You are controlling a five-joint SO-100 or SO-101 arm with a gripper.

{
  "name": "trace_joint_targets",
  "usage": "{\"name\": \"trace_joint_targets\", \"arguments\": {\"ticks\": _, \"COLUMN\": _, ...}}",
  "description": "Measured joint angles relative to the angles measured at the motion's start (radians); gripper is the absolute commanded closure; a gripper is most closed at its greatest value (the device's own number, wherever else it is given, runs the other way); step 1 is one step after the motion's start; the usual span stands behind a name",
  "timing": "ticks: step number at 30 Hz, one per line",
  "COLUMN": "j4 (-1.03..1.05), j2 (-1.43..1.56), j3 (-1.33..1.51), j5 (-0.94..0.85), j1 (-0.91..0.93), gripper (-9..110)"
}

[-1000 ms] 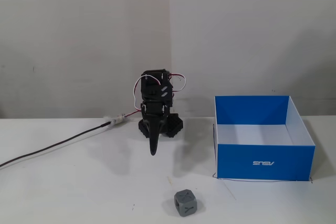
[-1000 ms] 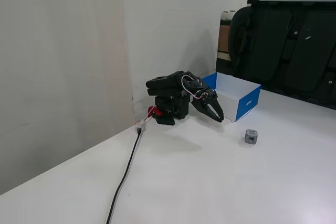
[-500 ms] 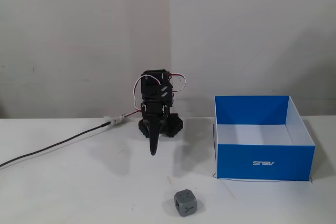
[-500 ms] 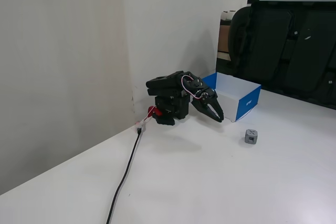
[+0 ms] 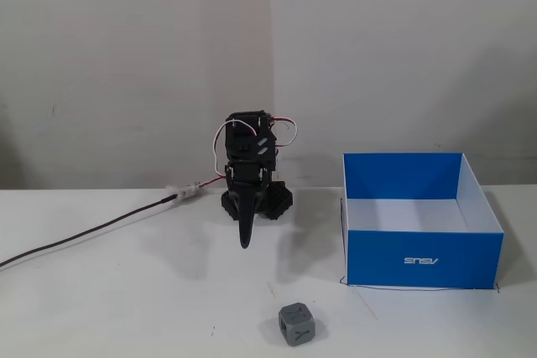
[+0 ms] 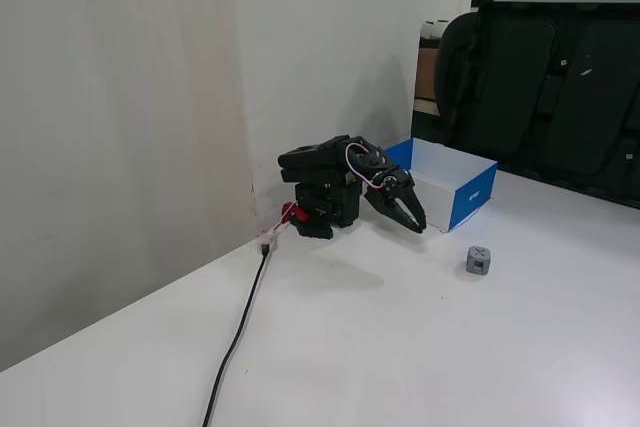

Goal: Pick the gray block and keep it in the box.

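1. Closest to the lens, the gray block [image 5: 297, 324] sits alone on the white table [image 5: 126, 299], recessed marks showing on its faces.
2. In the other fixed view the block [image 6: 478, 261] lies just off the box's near corner, apart from it.
3. The box [image 5: 419, 259], blue and white, rests on the table right of the arm, its upside-down logo facing us.
4. The gripper [image 5: 245, 239] hangs nose-down above the table, well apart from the block, holding nothing.
5. Its fingers look pressed together in both fixed views [image 6: 415, 224].
6. A dark cable [image 6: 238, 332] trails from the base across the table.
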Motion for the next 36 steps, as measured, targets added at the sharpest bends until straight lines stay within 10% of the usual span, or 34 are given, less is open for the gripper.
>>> {"name": "trace_joint_targets", "arguments": {"ticks": 18, "j4": 0.031, "j2": -0.046, "j3": -0.183, "j5": 0.043, "j1": -0.127, "gripper": 101}}
{"name": "trace_joint_targets", "arguments": {"ticks": 30, "j4": -0.124, "j2": -0.968, "j3": -0.594, "j5": 0.109, "j1": -0.169, "gripper": 101}}
{"name": "trace_joint_targets", "arguments": {"ticks": 36, "j4": -0.19, "j2": -1.101, "j3": -0.627, "j5": 0.109, "j1": -0.169, "gripper": 77}}
